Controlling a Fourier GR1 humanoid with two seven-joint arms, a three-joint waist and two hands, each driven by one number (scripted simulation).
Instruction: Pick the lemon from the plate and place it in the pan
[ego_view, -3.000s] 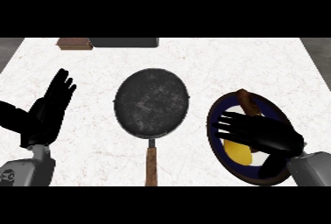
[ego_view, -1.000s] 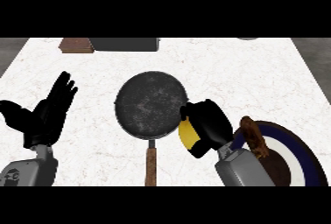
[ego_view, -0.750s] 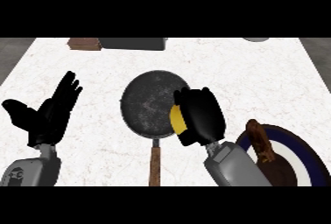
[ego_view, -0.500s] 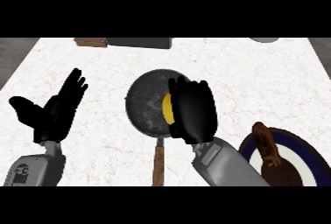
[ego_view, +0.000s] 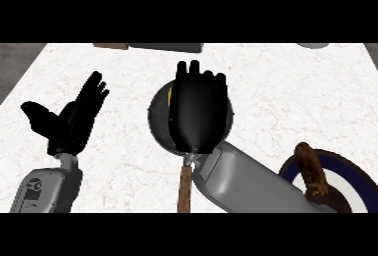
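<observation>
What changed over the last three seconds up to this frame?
The right hand lifted the lemon off the plate and carried it left over the pan; its fingers, curled round the lemon before, now look straightened, with only a yellow sliver showing. The left hand stayed open at the left; the pan kept its place.

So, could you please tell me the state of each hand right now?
Left hand: open, holding nothing.
Right hand: over the pan, covering most of the lemon; open or closed cannot be told.
</observation>
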